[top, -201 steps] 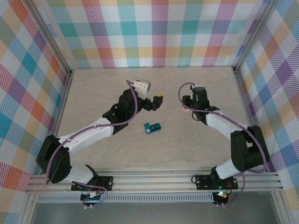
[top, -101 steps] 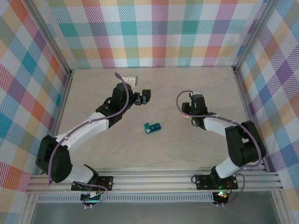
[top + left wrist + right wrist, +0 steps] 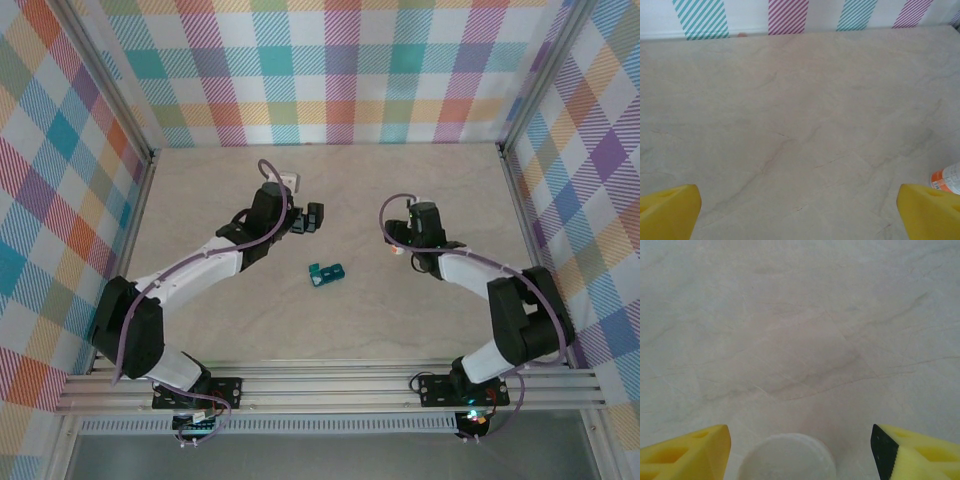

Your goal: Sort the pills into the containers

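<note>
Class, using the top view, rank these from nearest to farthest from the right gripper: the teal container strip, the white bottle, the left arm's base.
1. white bottle: directly under the right gripper, between its open jaws.
2. teal container strip: mid-table, on the gripper's left and a little nearer the bases.
3. left arm's base: at the table's near edge, far left.

I see from my remote desk walls in a plaid of teal, orange, purple, pink and yellow diagonal stripes on white, set around a beige, marble-veined table. The containers are teal-green. Both arms are white with black joints and carry purple cables. The fingers are bright yellow, one faced in black, and the bottle is white with an orange band.
</note>
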